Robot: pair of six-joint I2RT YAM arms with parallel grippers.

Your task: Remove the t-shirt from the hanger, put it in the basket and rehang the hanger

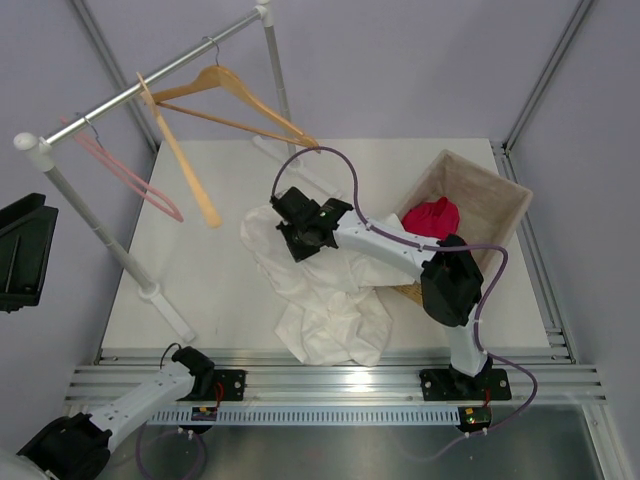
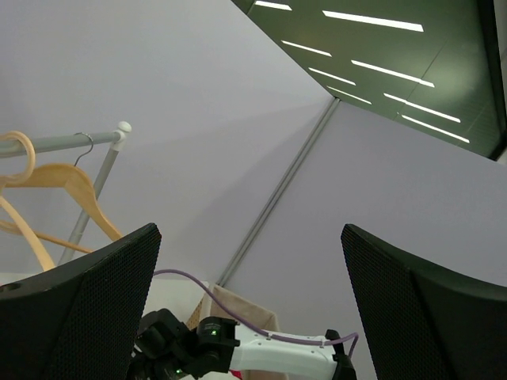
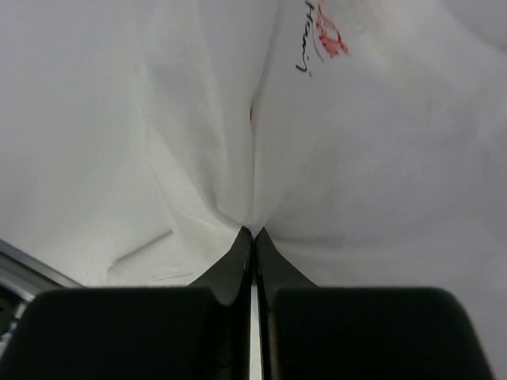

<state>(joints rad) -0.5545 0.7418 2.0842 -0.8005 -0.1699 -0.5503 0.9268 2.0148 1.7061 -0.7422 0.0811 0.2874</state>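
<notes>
slippage is your risk: your right fingers (image 3: 242, 247) are clamped on a thin fold of the t-shirt (image 1: 325, 305), heaped mid-frame on the counter (image 1: 200, 270), clear of the hanger (image 1: 215, 100) at upper left. lift fast and the fold may slip. left fingers (image 2: 95, 301) gape wide.

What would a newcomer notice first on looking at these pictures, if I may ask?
The white t-shirt lies crumpled on the table, the right gripper shut on a fold of it. The wooden hanger hangs bare on the rail at back left, and a red cloth sits in the basket at right.
</notes>
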